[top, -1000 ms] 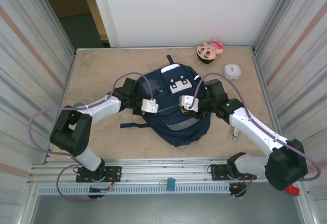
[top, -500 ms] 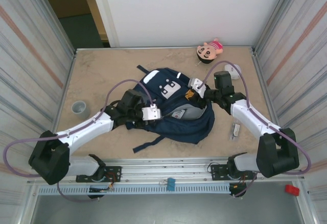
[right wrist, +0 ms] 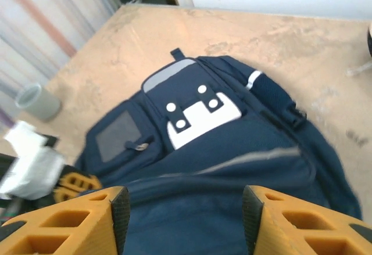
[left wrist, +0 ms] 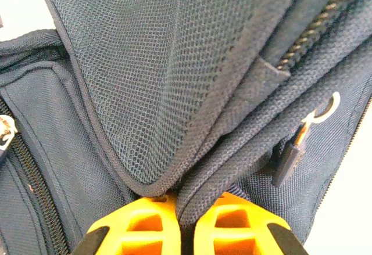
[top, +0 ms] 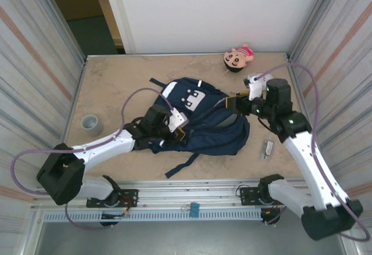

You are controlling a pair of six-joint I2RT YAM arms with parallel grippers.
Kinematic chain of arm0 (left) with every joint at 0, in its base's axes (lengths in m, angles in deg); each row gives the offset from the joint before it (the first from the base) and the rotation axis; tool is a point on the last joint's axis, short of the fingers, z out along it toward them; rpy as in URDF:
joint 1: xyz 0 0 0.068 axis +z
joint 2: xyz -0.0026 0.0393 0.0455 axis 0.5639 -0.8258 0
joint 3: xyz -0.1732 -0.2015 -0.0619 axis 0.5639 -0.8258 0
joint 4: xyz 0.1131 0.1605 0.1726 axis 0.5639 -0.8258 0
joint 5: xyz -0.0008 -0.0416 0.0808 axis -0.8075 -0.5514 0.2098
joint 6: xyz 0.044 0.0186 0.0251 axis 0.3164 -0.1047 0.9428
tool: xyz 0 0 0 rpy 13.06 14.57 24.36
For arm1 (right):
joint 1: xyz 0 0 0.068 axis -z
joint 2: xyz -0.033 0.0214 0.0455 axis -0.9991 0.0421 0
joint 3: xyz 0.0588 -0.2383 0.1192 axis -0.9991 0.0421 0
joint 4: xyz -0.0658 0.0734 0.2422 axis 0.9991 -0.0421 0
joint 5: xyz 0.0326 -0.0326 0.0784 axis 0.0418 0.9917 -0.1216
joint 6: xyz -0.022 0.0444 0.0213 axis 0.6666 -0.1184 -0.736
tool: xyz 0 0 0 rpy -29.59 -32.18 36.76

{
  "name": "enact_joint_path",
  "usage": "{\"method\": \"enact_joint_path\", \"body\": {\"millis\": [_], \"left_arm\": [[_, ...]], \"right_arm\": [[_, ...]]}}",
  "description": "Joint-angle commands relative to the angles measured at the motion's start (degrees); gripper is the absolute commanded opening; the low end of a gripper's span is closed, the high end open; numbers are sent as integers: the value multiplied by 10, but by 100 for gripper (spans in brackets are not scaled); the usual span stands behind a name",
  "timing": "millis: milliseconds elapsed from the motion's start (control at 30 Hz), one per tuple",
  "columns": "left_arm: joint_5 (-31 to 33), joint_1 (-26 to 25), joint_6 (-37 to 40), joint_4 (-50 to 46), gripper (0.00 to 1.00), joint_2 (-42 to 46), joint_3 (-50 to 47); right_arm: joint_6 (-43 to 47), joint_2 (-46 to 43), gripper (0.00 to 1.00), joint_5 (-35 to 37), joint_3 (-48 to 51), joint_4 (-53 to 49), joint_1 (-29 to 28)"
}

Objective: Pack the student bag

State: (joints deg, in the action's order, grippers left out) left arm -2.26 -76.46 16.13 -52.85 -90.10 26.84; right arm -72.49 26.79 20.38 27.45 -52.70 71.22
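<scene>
The student bag (top: 204, 132), navy with white patches, lies flat mid-table with its top toward the far left. My left gripper (top: 176, 128) is at the bag's left side, shut on a piped fabric edge of the bag (left wrist: 174, 63). That seam runs down between the orange fingertips (left wrist: 145, 223) of the left gripper (left wrist: 185, 223). My right gripper (top: 236, 103) hovers open above the bag's right side, with nothing between its fingers. From the right wrist, the bag (right wrist: 232, 144) shows below the open right gripper (right wrist: 186, 214), its white patch and small front pocket facing up.
A plush doll (top: 237, 57) lies at the back edge. A grey cup (top: 90, 124) stands at the left, also in the right wrist view as a grey cup (right wrist: 36, 101). A small white case (top: 256, 81) sits behind the right arm, and a small flat item (top: 268, 148) lies at right.
My right gripper has let go of the bag, opened and drawn back to the right. The bag has settled flatter. My left gripper keeps its pinch.
</scene>
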Motion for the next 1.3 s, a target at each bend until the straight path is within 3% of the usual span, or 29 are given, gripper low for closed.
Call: {"method": "enact_joint_path", "body": {"millis": [0, 67, 267, 400, 700, 867, 1267], "left_arm": [[-40, 1, -98, 46, 0, 2, 6], [-50, 1, -99, 57, 0, 4, -1], [-72, 1, -95, 51, 0, -5, 10], [-99, 2, -98, 39, 0, -21, 28], [-128, 1, -110, 35, 0, -35, 50], [-139, 1, -106, 32, 0, -34, 56], [-119, 2, -90, 5, 0, -27, 63]], "right_arm": [[-182, -42, 51, 48, -6, -130, -44], [-253, -65, 49, 98, 5, -147, -114], [-402, -49, 47, 377, 33, -141, -401], [-447, 53, 49, 479, 16, -117, -481], [-460, 201, 52, 538, 18, -4, -500], [-441, 232, 52, 505, 31, 56, -462], [-488, 259, 25, 584, 13, -88, -445]]}}
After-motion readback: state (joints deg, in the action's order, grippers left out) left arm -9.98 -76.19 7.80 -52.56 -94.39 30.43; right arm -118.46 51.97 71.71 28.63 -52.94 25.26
